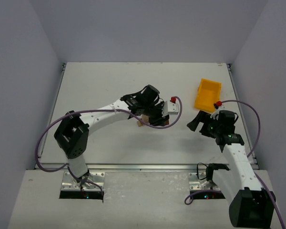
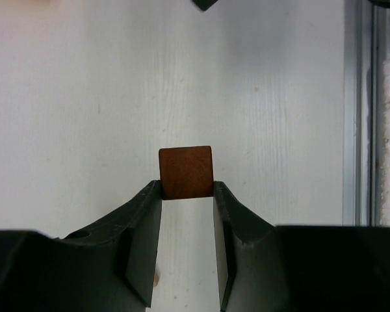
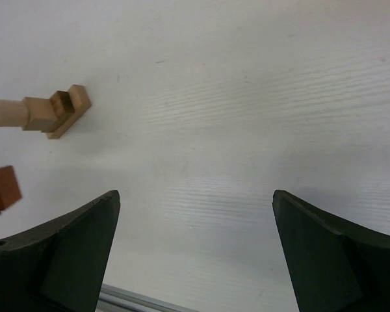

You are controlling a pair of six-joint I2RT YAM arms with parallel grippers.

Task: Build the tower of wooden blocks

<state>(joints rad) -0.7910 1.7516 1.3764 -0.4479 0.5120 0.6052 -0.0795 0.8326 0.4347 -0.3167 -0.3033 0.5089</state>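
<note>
— Where is the tower?
— The wood block tower (image 3: pixel 52 112) stands at the upper left of my right wrist view, a pale plank carrying a few small pieces.
— How far along?
— Partly built, I judge. My left tool (image 2: pixel 187 186) is clamped on the reddish-brown block (image 2: pixel 186 170), which is not yet placed. My right tool (image 3: pixel 195 196) stands apart, empty.
— Surroundings?
— A white surface (image 3: pixel 247 97), a yellow bin (image 1: pixel 207 93) at upper right, and grey walls (image 1: pixel 19 57).

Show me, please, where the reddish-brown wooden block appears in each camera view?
Top external: the reddish-brown block is a brown sliver near centre, under the left gripper.
Left wrist: the block sits dead centre, between the fingertips.
Right wrist: cut off at the left edge, below the pale wooden stack.
Shared landmark: the left gripper clamped on it.
</note>
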